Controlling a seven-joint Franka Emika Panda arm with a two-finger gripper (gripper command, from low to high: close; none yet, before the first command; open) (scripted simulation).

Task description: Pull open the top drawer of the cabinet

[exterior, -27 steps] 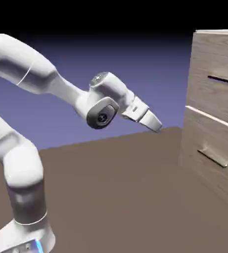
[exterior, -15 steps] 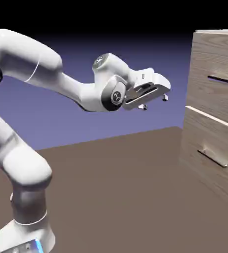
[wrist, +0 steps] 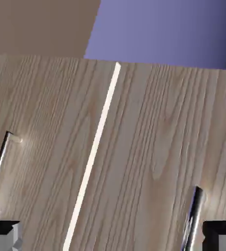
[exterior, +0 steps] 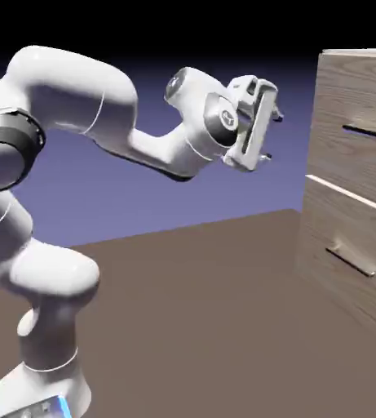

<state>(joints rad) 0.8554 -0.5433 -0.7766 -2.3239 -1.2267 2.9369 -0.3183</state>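
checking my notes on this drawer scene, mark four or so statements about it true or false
1. The gripper is closed around a handle. False: it is open, short of the cabinet.
2. The top drawer is shut. True.
3. A dark seam parts the two drawer fronts. False: the seam is pale.
4. Each drawer front has a bar handle. True.
5. The lower drawer is pulled out. False: it is shut.
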